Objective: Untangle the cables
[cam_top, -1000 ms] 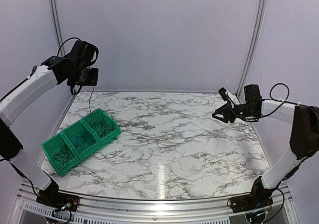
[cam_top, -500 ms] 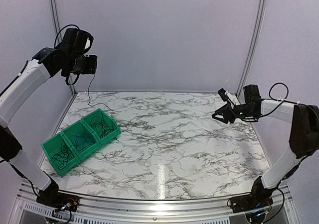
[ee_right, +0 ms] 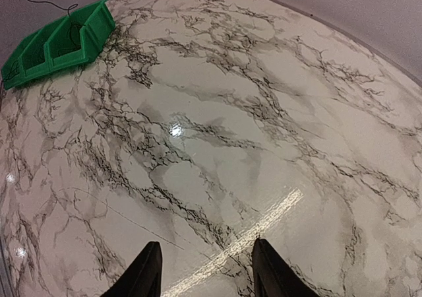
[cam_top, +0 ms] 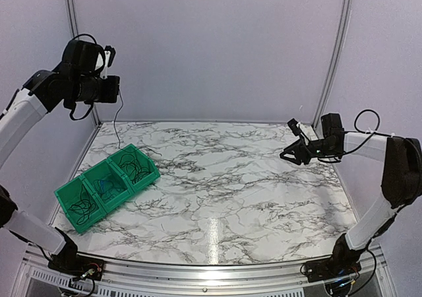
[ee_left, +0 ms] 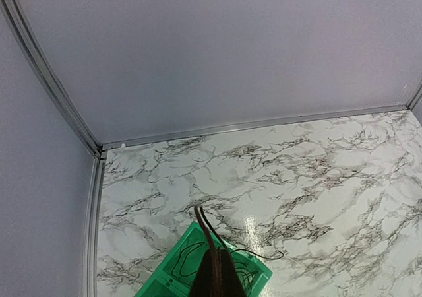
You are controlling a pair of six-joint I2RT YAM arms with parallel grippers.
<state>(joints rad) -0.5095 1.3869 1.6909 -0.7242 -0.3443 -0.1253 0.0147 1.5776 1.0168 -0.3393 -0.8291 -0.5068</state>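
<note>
Upper left: my left hand (cam_top: pixel 113 88) pinches a black cable (cam_top: pixel 119 122) hanging to the green bin (cam_top: pixel 122 198). Mid right: my right hand (cam_top: pixel 290 140) stands open, empty.

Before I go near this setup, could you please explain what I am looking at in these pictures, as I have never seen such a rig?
These are two robot arms bolted at the near edge of a marble-patterned table, each ending in a two-finger gripper. The wide picture comes from a fixed camera above and behind them. The other two come from a small camera on each wrist, so that arm's own fingers show at the bottom. On the table sits a green bin with three compartments, holding thin loose cables, mostly black, with something blue in the middle one. The left gripper, raised high, is shut on one thin black cable that hangs down towards the bin's far compartment. The right gripper hovers open over the table's right side, holding nothing.
</note>
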